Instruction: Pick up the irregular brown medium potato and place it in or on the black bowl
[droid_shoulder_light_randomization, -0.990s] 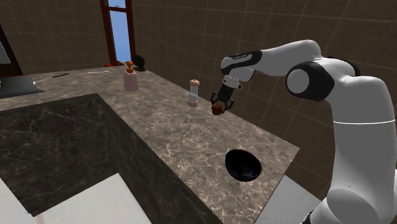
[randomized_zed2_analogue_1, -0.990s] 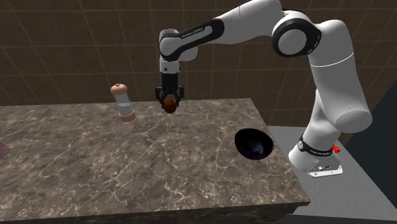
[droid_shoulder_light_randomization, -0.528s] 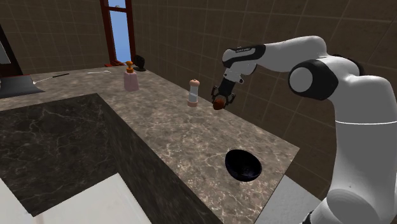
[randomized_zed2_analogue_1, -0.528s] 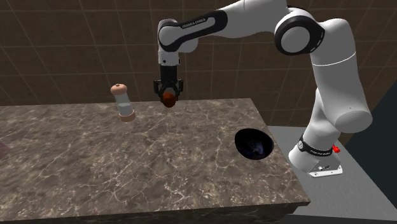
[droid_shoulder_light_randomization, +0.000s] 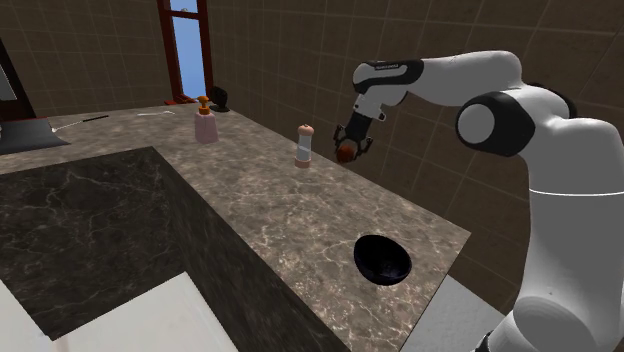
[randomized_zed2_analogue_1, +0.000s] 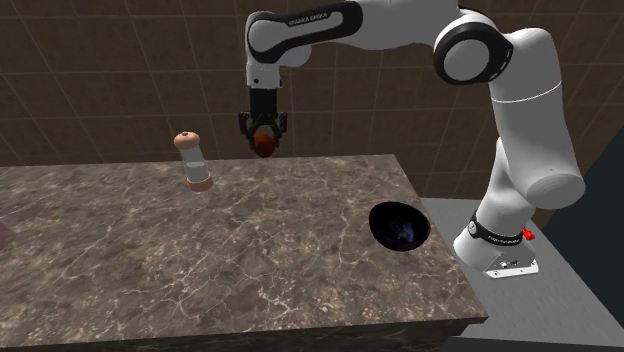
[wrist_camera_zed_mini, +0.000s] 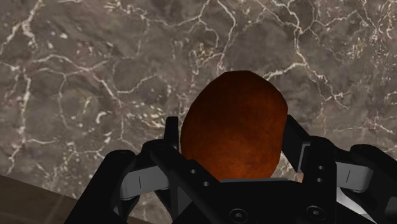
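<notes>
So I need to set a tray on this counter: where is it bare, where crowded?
The widest bare stretch of counter lies between the shaker and the black bowl, out to the front edge in the second exterior view. Tight spots: the bowl's corner, and the back edge under the gripper holding the potato.

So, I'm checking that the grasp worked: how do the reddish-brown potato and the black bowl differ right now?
The reddish-brown egg-shaped potato is clasped in the black gripper, above the veined brown counter; the glossy black bowl rests on that counter near its edge. The potato is a solid lump; the bowl is an open hollow with nothing in it. The bowl looks wider than the potato. Both are rounded.
</notes>
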